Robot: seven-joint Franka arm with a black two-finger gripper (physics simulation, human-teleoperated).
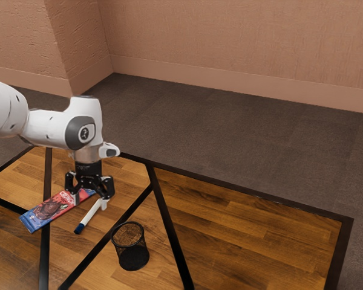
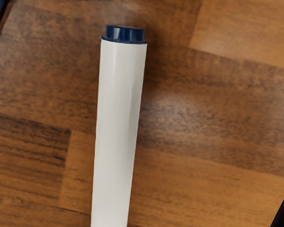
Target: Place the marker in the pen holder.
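The gripper (image 1: 90, 202) hangs open, fingers apart, about the white end of the marker (image 1: 91, 217), which lies on the table (image 1: 248, 220) near the holder (image 1: 133, 257). Best line up squarely and low before closing.

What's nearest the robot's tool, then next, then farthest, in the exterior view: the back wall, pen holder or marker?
1. Marker: white end right by the tool.
2. Pen holder: toward the exterior view's right.
3. Back wall: way beyond the table.
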